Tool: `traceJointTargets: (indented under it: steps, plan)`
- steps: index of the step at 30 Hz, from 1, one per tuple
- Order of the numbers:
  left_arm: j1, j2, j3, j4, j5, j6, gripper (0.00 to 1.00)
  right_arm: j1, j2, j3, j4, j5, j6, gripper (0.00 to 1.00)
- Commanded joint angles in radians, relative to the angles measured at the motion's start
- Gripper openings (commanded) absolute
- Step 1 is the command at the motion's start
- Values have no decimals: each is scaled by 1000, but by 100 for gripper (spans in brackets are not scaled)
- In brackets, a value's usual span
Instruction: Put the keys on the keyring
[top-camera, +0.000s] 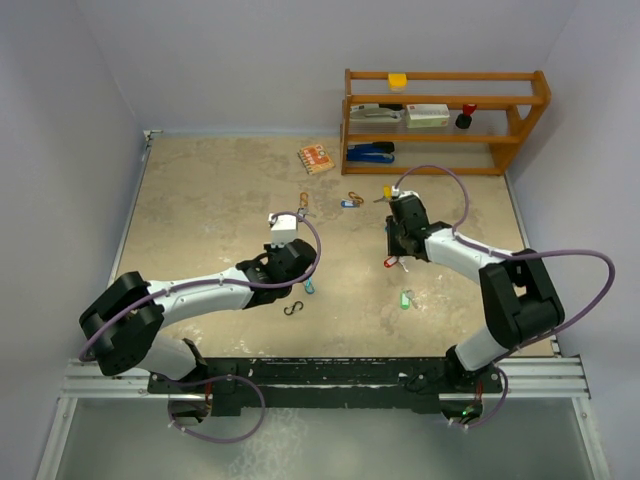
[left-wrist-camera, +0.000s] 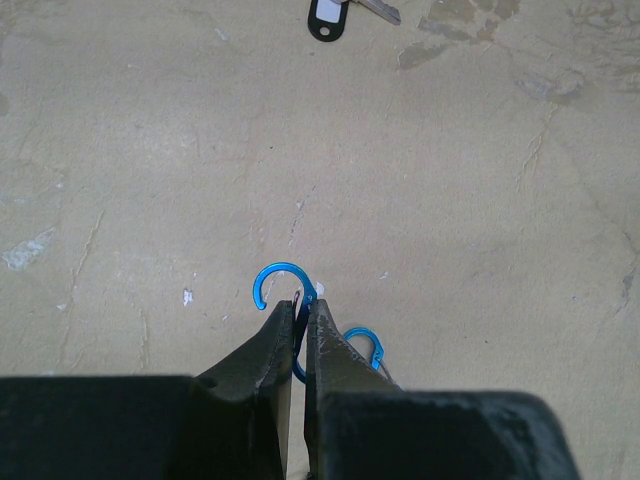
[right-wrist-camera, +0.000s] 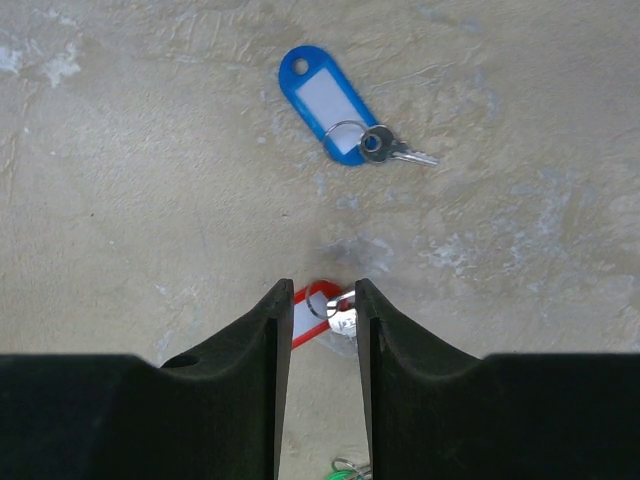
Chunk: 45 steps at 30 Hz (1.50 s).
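Observation:
My left gripper is shut on a blue S-shaped clip, the keyring; one hook sticks out past the fingertips and the other loop shows beside the right finger. My right gripper is part open around the red-tagged key, whose ring and key head press against the right finger. Ahead of it on the table lies a blue-tagged key. A green-tagged key lies behind it and a yellow-tagged key lies further back. A black-tagged key lies ahead of the left gripper.
A wooden shelf with small items stands at the back right. An orange box and a blue tool lie near it. A black S-clip and an orange clip lie loose on the table.

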Motion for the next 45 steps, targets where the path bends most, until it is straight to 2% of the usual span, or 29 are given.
traceJointTargets:
  steps: [1,15,35,42,45]
  plan:
    - [6,-3,16,32,-4,18,0,47,14,42,-28,31,-44,35]
    - [6,-13,4,33,-7,14,0,70,49,85,-65,104,-15,33]
    - [6,-14,0,33,-6,11,0,70,71,71,-84,110,-7,31]
    - [6,-15,0,33,-6,11,0,69,71,71,-91,102,-2,27]
    - [6,-13,0,35,-5,11,0,70,67,70,-90,101,0,22]
